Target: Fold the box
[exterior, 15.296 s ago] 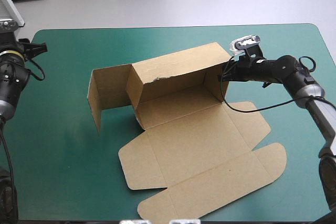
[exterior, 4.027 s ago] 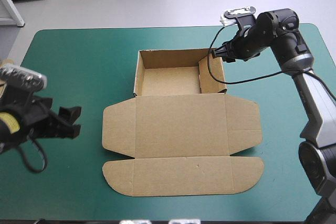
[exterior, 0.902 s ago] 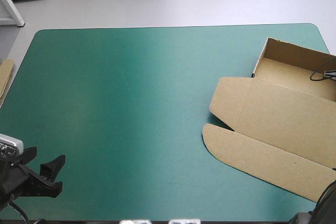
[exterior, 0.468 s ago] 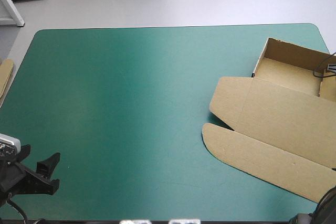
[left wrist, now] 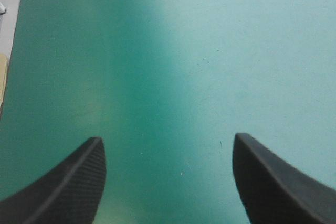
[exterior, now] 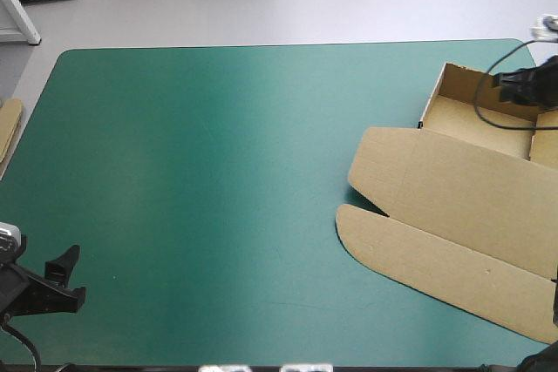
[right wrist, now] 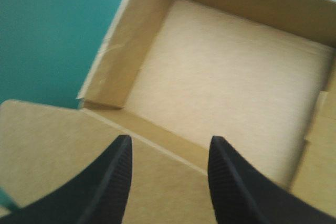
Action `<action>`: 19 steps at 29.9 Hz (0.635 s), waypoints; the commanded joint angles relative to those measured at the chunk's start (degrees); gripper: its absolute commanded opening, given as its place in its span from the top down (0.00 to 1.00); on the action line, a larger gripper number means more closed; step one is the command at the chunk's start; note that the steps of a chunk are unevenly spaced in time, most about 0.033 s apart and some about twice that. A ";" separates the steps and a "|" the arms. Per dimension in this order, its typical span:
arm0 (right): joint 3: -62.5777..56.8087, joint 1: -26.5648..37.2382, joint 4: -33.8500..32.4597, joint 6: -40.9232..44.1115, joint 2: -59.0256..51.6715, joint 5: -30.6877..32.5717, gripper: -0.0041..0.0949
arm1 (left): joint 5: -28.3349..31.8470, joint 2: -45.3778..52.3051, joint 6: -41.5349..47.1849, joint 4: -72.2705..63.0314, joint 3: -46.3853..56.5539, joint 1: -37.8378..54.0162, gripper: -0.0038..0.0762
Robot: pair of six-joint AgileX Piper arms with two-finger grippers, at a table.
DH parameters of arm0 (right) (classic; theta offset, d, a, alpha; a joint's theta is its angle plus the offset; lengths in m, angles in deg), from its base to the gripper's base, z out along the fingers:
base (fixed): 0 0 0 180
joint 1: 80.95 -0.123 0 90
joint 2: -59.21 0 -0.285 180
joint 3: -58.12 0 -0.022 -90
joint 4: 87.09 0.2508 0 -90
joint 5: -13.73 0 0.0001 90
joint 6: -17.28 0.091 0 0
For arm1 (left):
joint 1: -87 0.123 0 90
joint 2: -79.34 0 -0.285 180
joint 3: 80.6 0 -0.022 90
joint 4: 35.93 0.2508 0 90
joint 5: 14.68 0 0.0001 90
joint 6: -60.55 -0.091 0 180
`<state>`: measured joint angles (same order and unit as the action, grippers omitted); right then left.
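Judged from how it lies, the flat-cut brown cardboard box (exterior: 453, 189) looks nearly finished. It sits at the table's right edge and runs partly out of the high view. On the near side its long rounded tuck flap (exterior: 418, 254) and broad lid panel (exterior: 436, 185) lie spread on the teal-green table cover (exterior: 218, 145). Beyond them the open tray (exterior: 484, 115) has its walls raised and tucked. The lid still has to be folded over and tucked in.

Nearest, at the table's near left corner, the left gripper (exterior: 71, 276) has its black fin-shaped fingers (left wrist: 68, 182) spread wide. It grasps nothing, has only bare cover between them, and is well apart from the box. Farther off, the right gripper (exterior: 510, 84) hovers over the tray, its fingers (right wrist: 113, 182) parted and empty above the crease where lid meets tray. I cannot tell whether they touch the board. A strip of more brown board (exterior: 9, 132) shows at the table's left edge
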<state>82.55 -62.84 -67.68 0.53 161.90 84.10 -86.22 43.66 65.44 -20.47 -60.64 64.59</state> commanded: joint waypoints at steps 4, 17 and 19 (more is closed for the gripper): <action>-5.91 -15.66 1.59 -1.22 -8.28 -5.52 0.61 | 0.83 -0.77 4.21 1.24 -1.20 0.01 0.34; -24.04 -35.13 -0.11 -3.38 -29.74 -20.15 0.80 | 6.59 -0.66 5.43 1.40 3.99 0.01 0.36; -28.99 -35.80 0.02 -4.74 -35.16 -24.75 0.84 | 9.19 -0.66 5.43 0.99 6.05 0.01 0.36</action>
<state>57.49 -97.80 -68.02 -2.04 134.27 67.86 -83.74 43.71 70.25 -20.03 -55.87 64.59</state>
